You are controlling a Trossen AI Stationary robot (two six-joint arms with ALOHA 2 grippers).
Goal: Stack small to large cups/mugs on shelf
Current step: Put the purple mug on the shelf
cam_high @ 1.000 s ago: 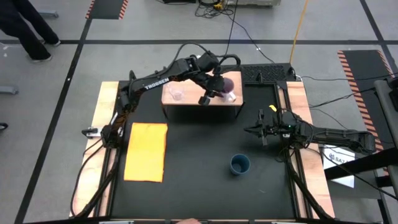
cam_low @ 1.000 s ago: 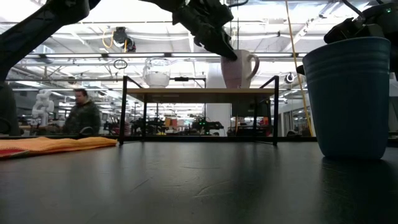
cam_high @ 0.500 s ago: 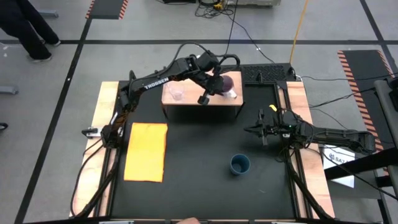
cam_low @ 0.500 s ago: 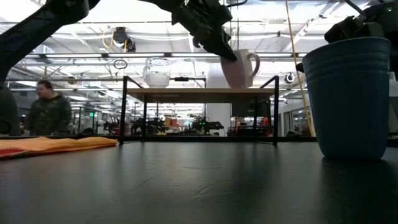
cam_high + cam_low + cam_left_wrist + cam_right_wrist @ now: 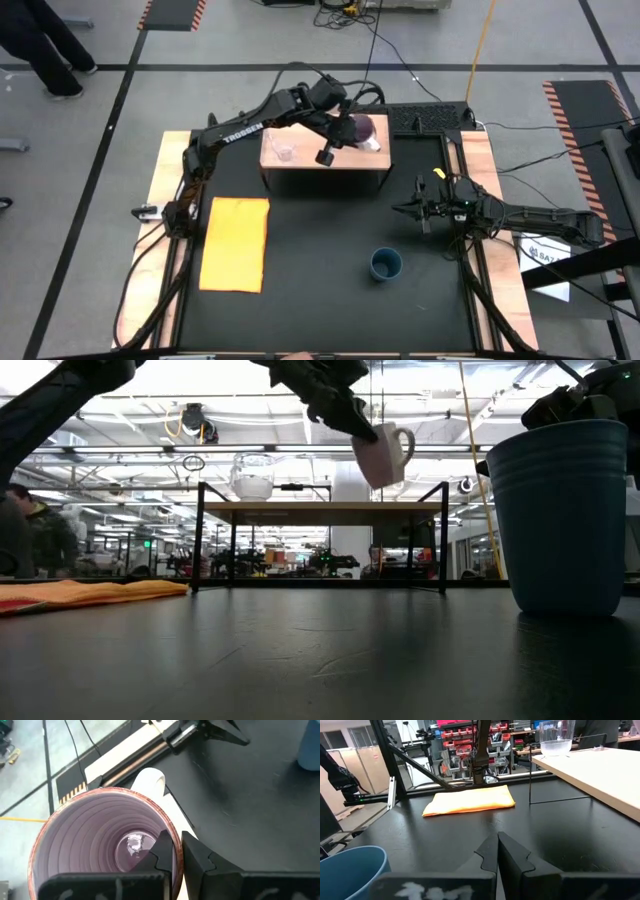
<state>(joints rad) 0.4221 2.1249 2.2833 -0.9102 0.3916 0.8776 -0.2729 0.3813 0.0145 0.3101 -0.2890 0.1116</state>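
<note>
Above the light-wood shelf, left gripper fingers pinch the tilted light purple ceramic mug's rim; it should be levelled before setting down. Right gripper waits beside, fingers pressed together.

Yellow-orange mat flat on black table, person beyond

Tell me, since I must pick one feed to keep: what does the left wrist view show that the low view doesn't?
Only the left wrist view shows the purple mug's inside and the left gripper's fingers pinching its rim. Only the low view shows the mug lifted, tilted, above the shelf, plus the glass cup and orange mat. Both show the mug's pale handle and the blue cup.
</note>
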